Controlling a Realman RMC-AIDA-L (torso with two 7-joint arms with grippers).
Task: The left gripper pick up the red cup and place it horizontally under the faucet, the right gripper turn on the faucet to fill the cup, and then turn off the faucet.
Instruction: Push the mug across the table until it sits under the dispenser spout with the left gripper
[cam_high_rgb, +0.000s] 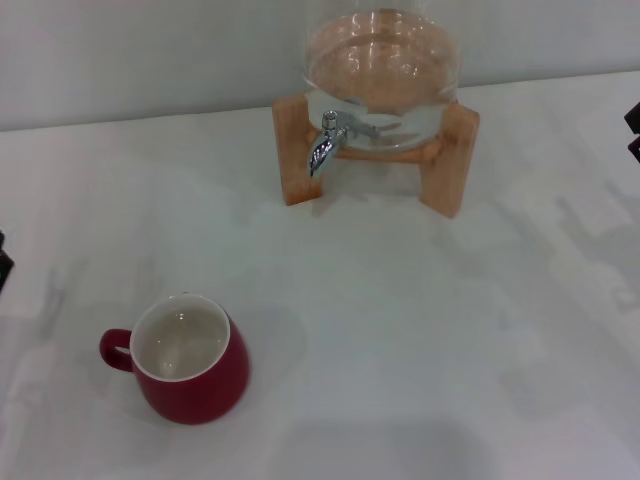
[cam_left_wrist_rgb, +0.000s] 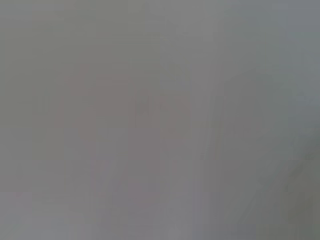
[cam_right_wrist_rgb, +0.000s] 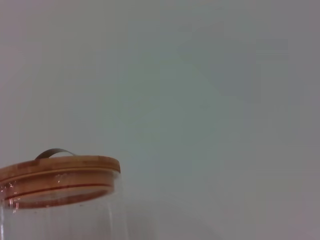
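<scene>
Down at the near end of my head view sits the red cup (cam_high_rgb: 190, 360), upright on the white table (cam_high_rgb: 420, 330), cream inside showing, little loop handle pointing toward the left gripper's side. That left gripper (cam_high_rgb: 4, 262) is only a dark sliver at the frame edge, well apart from the cup, so I can't tell if its fingers are wide or narrow, and its wrist cam gives me nothing but flat grey. Farther back, well apart from the cup, is the wooden stand (cam_high_rgb: 452, 160) with the clear glass jar (cam_high_rgb: 382, 70) in it, and the faucet (cam_high_rgb: 327, 145) poking out front, spout curving down over bare table. Right gripper (cam_high_rgb: 634, 130) is just a black bit at the opposite edge, off to the jar's side, fingers not readable either. Its wrist cam catches the jar's wooden lid (cam_right_wrist_rgb: 60, 175) with a metal handle (cam_right_wrist_rgb: 54, 152) against a plain wall.
</scene>
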